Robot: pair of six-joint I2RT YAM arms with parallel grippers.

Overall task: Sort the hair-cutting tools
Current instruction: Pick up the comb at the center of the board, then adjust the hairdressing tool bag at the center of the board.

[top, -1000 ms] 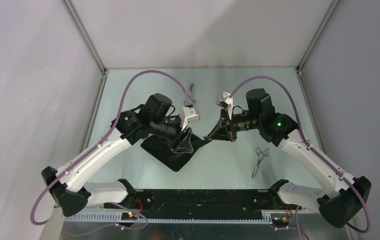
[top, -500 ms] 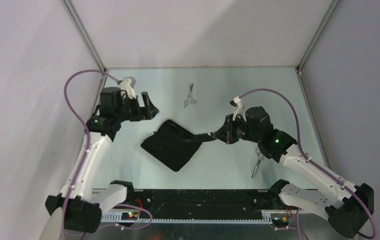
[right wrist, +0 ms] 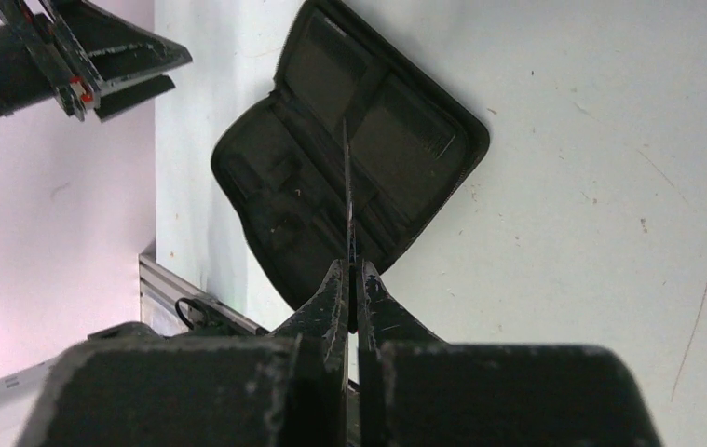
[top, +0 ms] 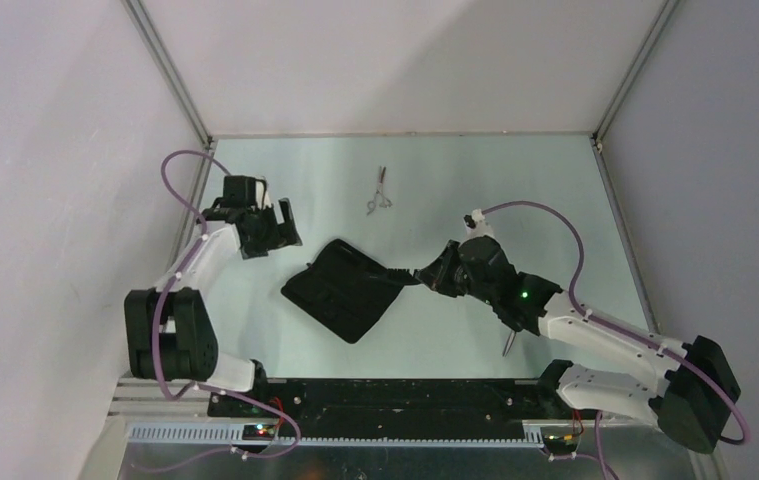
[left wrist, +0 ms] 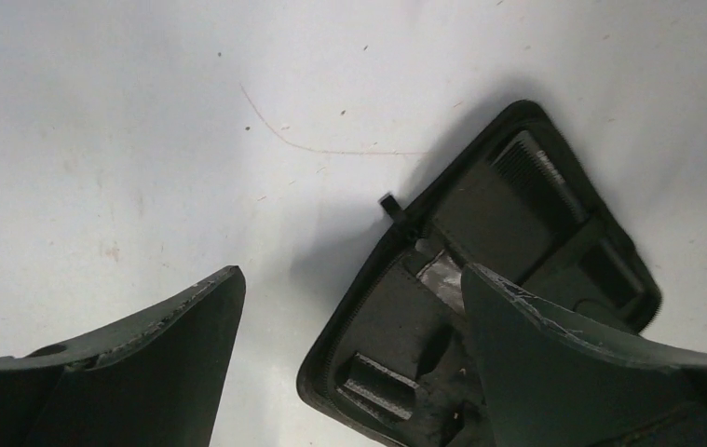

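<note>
Left pincer (top: 283, 222): jaws wide, holding nothing, above the desk (top: 555, 200) near its left edge. Right pincer (top: 423, 276): closed on a slim black comb (top: 400, 272) that reaches over the open case (top: 340, 292) at desk centre. A second comb (left wrist: 534, 175) lies inside the case. The far scissors (top: 379, 193) lie toward the far edge; the near scissors (top: 507, 345) show only their tip beneath the right arm

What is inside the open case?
A comb sits under a strap in one half of the case. The other half shows loops; a finger hides part of it.
</note>
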